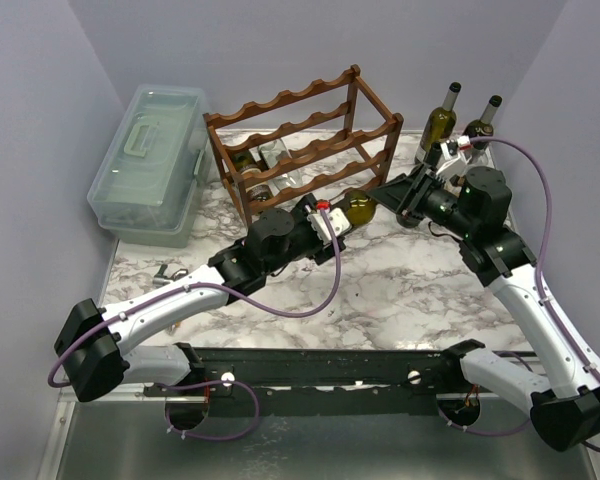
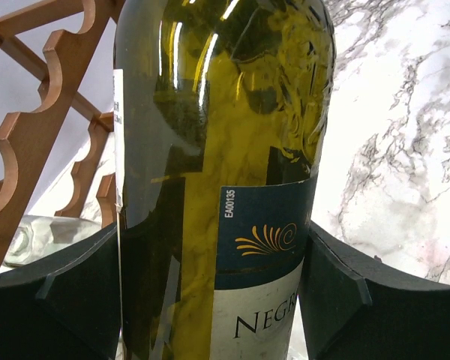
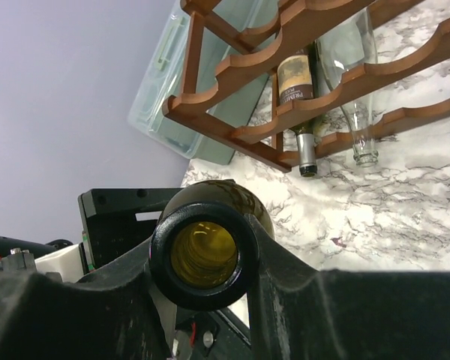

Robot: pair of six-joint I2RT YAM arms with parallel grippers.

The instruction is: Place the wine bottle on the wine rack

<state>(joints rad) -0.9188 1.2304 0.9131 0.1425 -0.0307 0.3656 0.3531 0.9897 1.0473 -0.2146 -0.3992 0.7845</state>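
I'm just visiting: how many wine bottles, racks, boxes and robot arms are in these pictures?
Wine bottles: 5 (held bottle, two standing bottles, two racked bottles)
Wine rack: 1
Plastic box: 1
Robot arms: 2
Total: 9

Top cam: high, behind arms [image 1: 160, 305], looking down; wrist cams v. close on bottle [image 2: 225, 150]; all share rack [image 1: 300, 150].

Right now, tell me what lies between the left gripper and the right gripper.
The wine bottle, held sideways: left gripper around its body, right gripper clamped on its neck. The top external view shows it.
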